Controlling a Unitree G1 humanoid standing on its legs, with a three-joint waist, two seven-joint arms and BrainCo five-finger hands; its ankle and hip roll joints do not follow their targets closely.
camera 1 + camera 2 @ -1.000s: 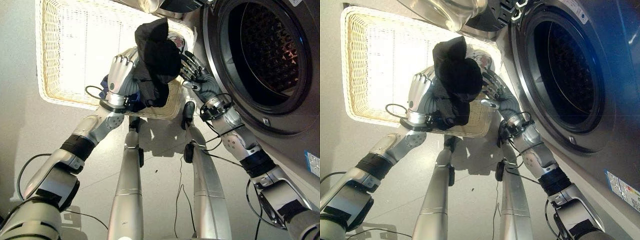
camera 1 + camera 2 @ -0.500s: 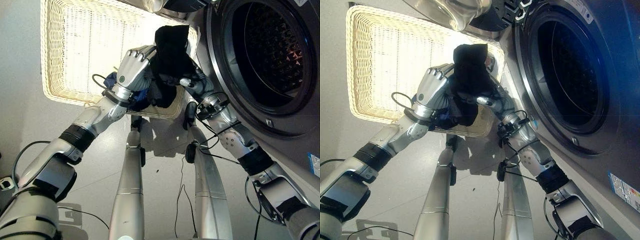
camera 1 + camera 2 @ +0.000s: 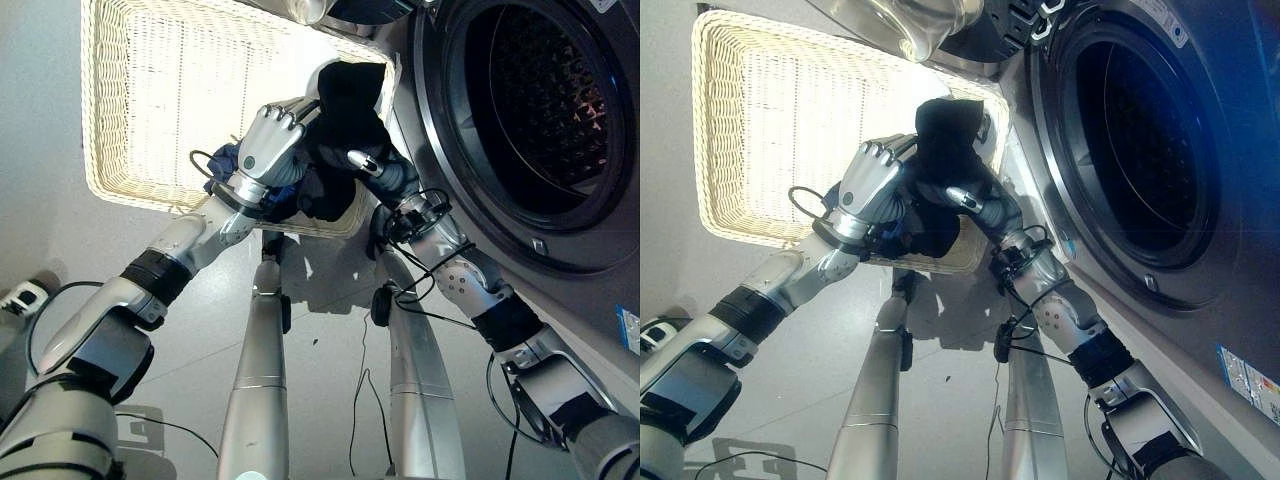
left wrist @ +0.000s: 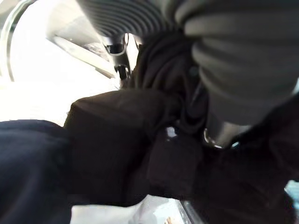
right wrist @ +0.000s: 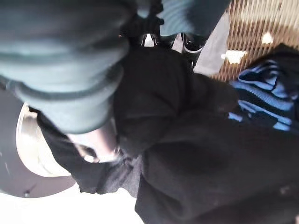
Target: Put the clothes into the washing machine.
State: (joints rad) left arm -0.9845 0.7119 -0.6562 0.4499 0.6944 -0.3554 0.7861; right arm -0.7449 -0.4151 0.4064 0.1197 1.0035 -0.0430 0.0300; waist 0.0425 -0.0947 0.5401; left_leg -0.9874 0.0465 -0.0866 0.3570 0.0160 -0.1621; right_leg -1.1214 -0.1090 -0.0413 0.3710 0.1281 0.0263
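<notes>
Left eye view: a bundle of black clothes is held up between the two hands, just beside the rim of the washing machine's open drum and above the near corner of the wicker basket that lies on the floor beside the machine. The left robot hand is at the side of the bundle away from the washing machine, its fingers curled with the dark cloth bunched against them. The right robot hand is at the side nearer the machine, between the bundle and the drum's rim, with one silver finger lying across the cloth and the others buried in it. Part of the black cloth hangs down below both hands, inside the basket's rim.

In the right wrist view the black cloth is packed against that hand's cover, and a blue garment lies beyond it in the basket, just beside the black bundle. In the left wrist view the same black cloth lies against the left hand's fingers, with a darker blue fold next to it.
</notes>
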